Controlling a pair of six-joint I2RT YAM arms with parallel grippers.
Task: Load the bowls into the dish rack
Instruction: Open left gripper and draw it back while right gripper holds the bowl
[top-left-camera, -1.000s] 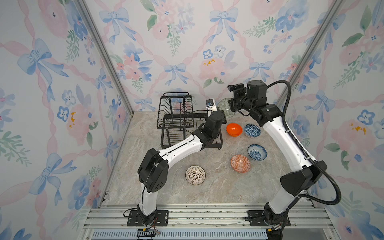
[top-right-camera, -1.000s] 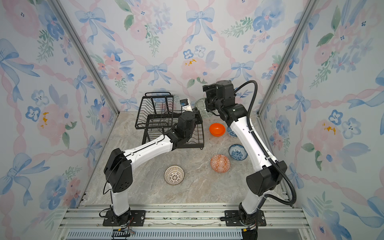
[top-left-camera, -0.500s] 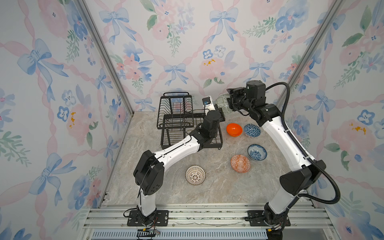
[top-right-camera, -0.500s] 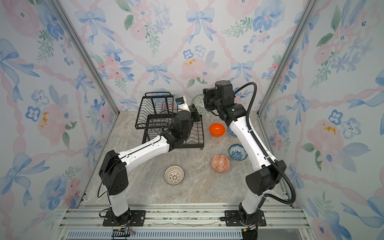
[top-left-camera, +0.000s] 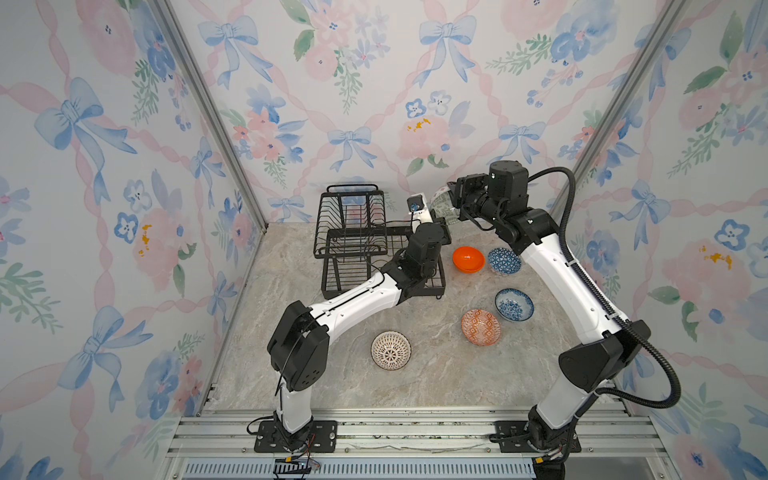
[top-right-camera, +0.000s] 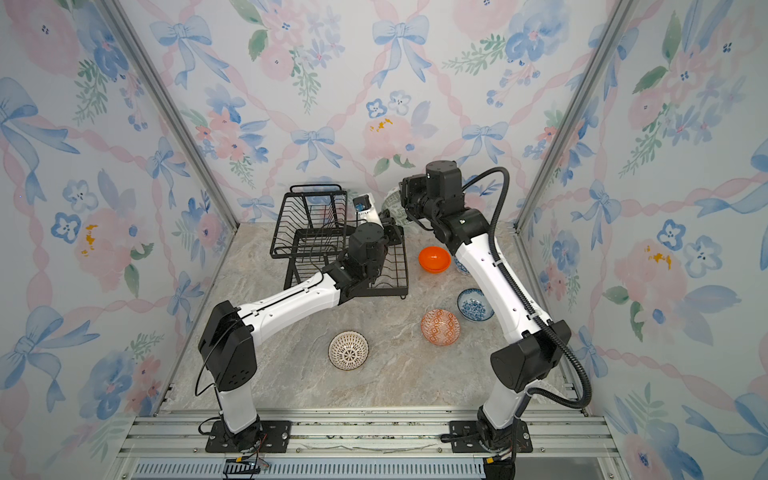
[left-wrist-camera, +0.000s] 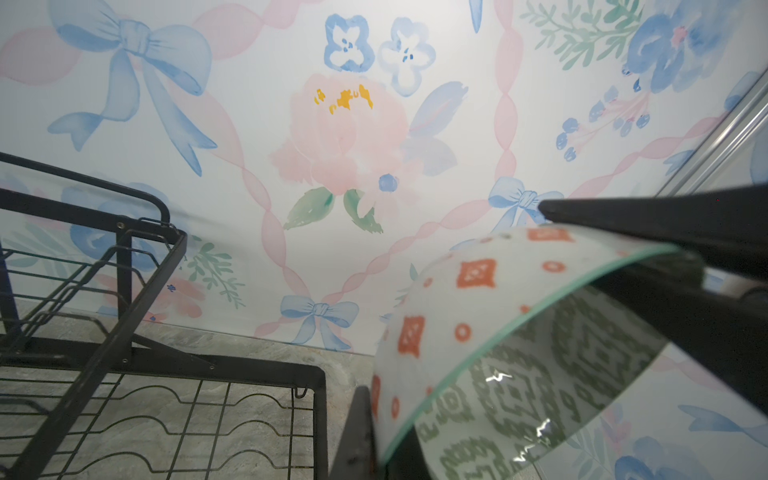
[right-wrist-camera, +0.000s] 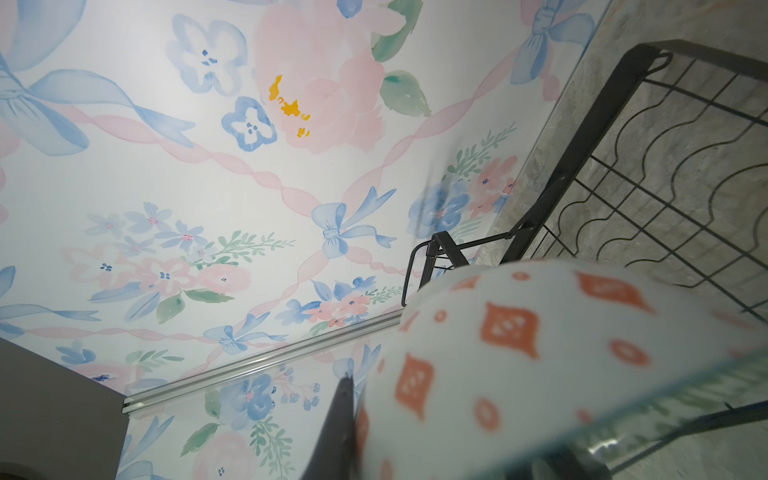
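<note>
Lying loose on the table at lower centre and right, five bowls were not yet racked, and beyond them the dish rack stood mid-frame. Farthest back, just right of the rack, the left gripper and right gripper both pinched the rim of the grey-green bowl, likely for a handover. Round, with no long axis, it stood nearly on edge with its mouth toward frame-bottom.

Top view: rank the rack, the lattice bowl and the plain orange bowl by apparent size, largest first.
1. Rack, far the largest.
2. Lattice bowl.
3. Plain orange bowl, slightly smaller-looking; it sits farther from the camera, so the two bowls may really match.
</note>
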